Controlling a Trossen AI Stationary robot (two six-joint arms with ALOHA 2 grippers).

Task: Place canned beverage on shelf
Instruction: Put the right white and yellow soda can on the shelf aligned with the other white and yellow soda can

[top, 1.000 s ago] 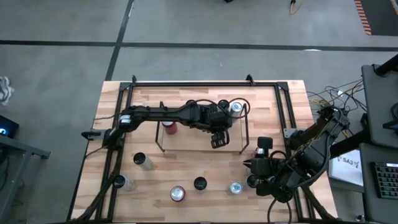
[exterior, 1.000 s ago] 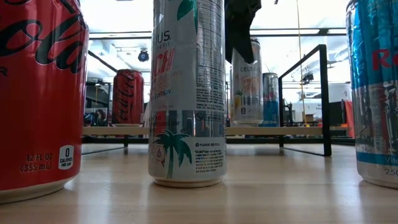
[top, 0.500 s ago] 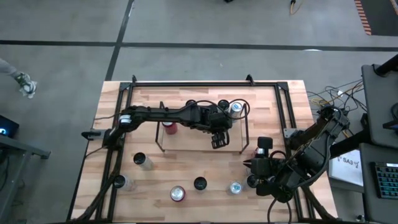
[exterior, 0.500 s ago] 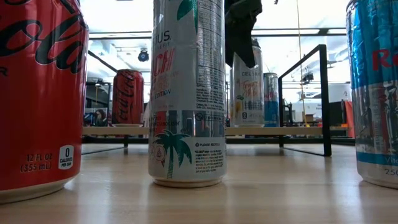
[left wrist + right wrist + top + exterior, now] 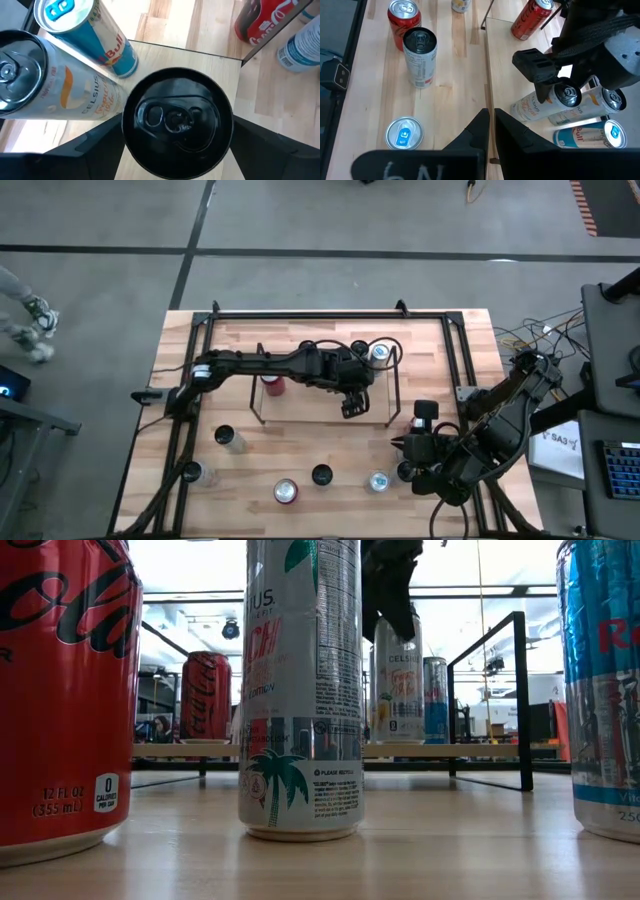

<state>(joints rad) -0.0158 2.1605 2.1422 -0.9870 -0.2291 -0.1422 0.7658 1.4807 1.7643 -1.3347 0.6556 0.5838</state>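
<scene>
The left gripper [image 5: 349, 407] straddles a black-topped can [image 5: 178, 116] on the shelf [image 5: 385, 418], fingers spread clear of it, near the right end frame. The right gripper [image 5: 490, 131] hangs closed over the table [image 5: 440, 340].

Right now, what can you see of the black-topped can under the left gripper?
The black-topped can stands upright on the shelf, on its light wood base. Its lid is glossy black metal with the pull tab flat, so it looks unopened; the right wrist view shows a whitish body with orange print. The left gripper sits above it, fingers spread at either side; contact is unclear. A Celsius can stands close beside it, a Red Bull can beyond.
</scene>
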